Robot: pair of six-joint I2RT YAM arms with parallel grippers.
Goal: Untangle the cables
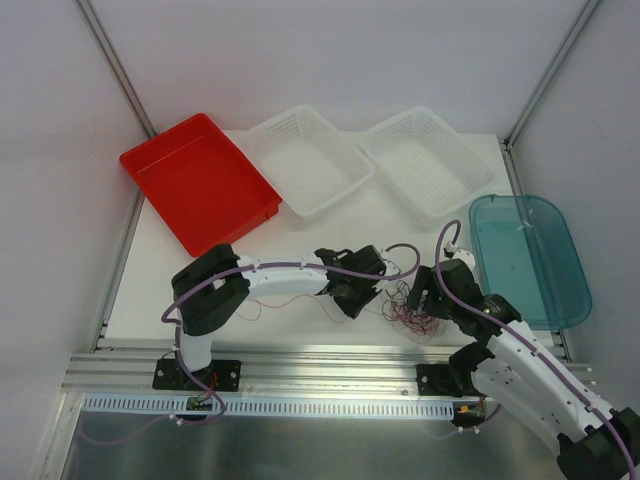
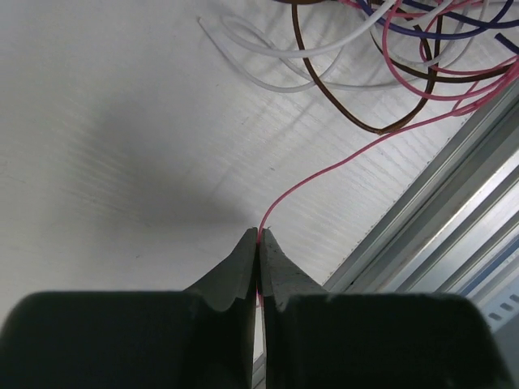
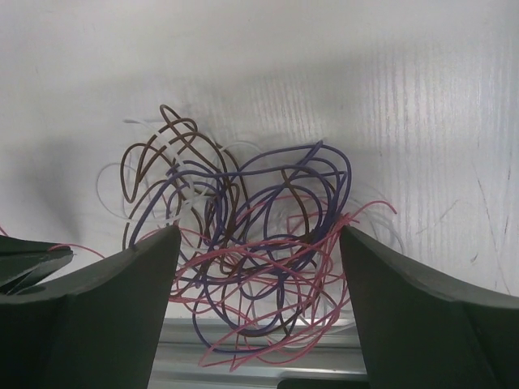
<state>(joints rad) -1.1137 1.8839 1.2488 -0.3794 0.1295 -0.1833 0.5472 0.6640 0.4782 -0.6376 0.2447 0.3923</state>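
White table top (image 1: 140, 300), matt, faintly ribbed in the wrist views, with a few fine scratches at the right of the right wrist view. It stands inside a pale enclosure: plain white walls (image 1: 330, 50) and grey metal corner posts (image 1: 115, 65) running up on both sides. An aluminium rail (image 1: 320, 365) edges the near side, with the two arm bases bolted to it. Along the far edge sit a red tray (image 1: 200, 180) at the left, turned at an angle, and two white mesh baskets (image 1: 308, 160) (image 1: 428, 160) side by side. A translucent teal bin (image 1: 528, 258) sits at the right edge. All four look empty. The cables (image 1: 412, 320) lie in one loose tangle on the table close to the near rail, right of centre, between the two wrists. Purple, pink, brown and white loops are piled over each other, and some pink loops hang out over the rail. Left gripper (image 2: 259, 237): fingers pressed fully together, tips pinching a single pink wire (image 2: 340, 162). That wire arcs away from the tips and runs back to the tangle, alongside the rail. Soft shadow of the wrist falls on the table to its left. Right gripper (image 3: 259, 231): fingers spread wide with nothing between the pads, one on each side of the tangle. Cannot tell whether the tips touch the table. Stray pink strands trail leftward on the table under the left forearm.
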